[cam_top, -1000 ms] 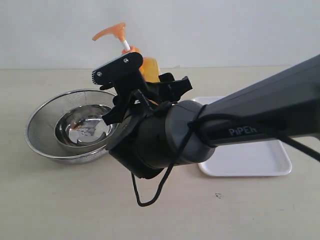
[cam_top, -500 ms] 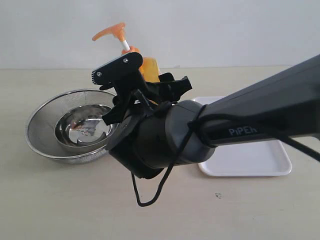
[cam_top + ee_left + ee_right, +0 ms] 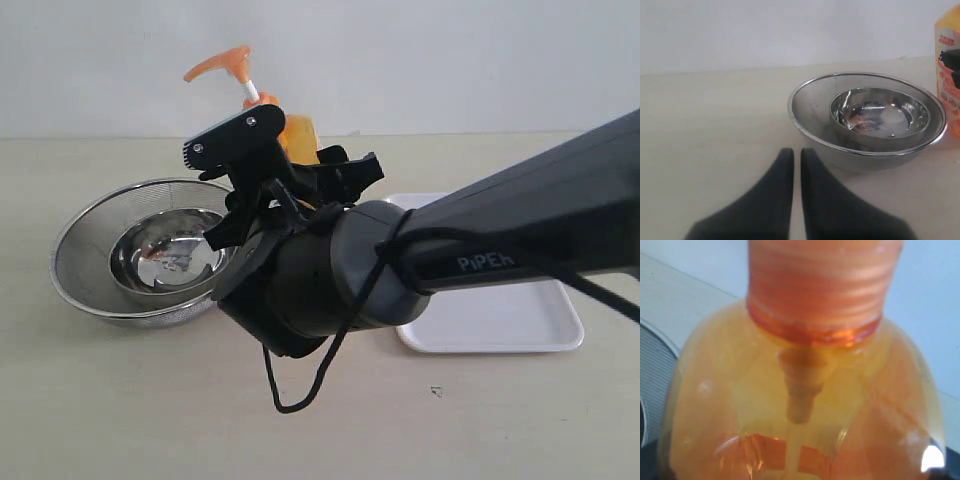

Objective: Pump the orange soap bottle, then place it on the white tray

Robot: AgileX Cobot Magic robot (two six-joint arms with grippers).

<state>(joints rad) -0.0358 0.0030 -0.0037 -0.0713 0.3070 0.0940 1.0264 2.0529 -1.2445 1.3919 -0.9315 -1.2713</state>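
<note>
The orange soap bottle (image 3: 298,135) is upright behind my right arm, its orange pump head (image 3: 222,62) raised on a white stem; its base is hidden. My right gripper (image 3: 290,150) reaches across the middle, one black finger on each flat side, shut on the bottle's body. The right wrist view is filled by the bottle's shoulder (image 3: 800,405) and ribbed collar. The white tray (image 3: 500,320) lies flat to the right, partly under the arm. In the left wrist view my left gripper (image 3: 796,152) is shut and empty well above the table, with the bottle (image 3: 947,30) at the frame's edge.
A round steel mesh strainer (image 3: 80,250) with a smaller steel bowl (image 3: 165,255) inside sits left of the bottle, just ahead of my left gripper (image 3: 865,145). A black cable (image 3: 300,395) loops down from the right arm. A pale wall rises behind the table.
</note>
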